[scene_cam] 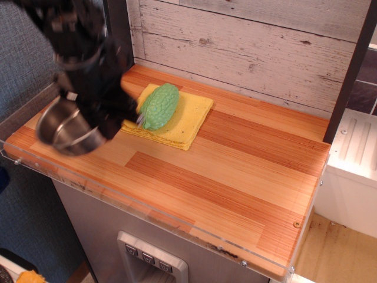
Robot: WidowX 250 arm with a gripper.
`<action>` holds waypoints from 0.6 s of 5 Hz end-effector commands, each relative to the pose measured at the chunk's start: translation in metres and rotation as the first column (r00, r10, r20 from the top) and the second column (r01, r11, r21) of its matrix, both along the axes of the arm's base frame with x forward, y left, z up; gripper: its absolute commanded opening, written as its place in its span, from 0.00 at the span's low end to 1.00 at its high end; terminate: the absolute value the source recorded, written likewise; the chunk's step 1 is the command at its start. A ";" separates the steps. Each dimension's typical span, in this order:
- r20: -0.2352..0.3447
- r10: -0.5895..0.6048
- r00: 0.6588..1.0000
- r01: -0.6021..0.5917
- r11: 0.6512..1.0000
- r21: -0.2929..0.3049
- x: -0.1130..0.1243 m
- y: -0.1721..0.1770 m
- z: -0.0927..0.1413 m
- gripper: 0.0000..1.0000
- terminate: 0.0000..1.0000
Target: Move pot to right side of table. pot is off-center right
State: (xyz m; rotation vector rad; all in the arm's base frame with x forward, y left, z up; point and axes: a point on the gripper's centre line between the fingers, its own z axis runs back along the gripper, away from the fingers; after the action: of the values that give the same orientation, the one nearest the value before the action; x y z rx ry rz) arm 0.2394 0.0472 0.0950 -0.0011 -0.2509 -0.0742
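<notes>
While the gripper (101,121) is blurred, it appears clamped on the pot (66,127), which hangs tilted at its lower left above the tabletop (235,177); the target side lies far right.

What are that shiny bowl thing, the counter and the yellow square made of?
The pot looks like polished stainless steel: silvery with mirror-like reflections. The table appears to be wood planks, orange-brown with striped grain, edged in clear plastic. The yellow cloth seems a soft folded fabric or sponge cloth; its layered edges show.
</notes>
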 end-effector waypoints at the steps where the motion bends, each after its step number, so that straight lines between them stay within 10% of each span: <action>1: 0.048 -0.219 0.974 0.222 0.973 -0.058 0.008 -0.081 0.035 0.00 0.00; 3: -0.011 -0.291 0.957 0.291 0.957 0.002 0.006 -0.121 -0.027 0.00 0.00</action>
State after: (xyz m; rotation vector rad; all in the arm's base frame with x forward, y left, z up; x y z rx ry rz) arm 0.2471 -0.0746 0.0592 -0.0296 -0.1969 -0.3602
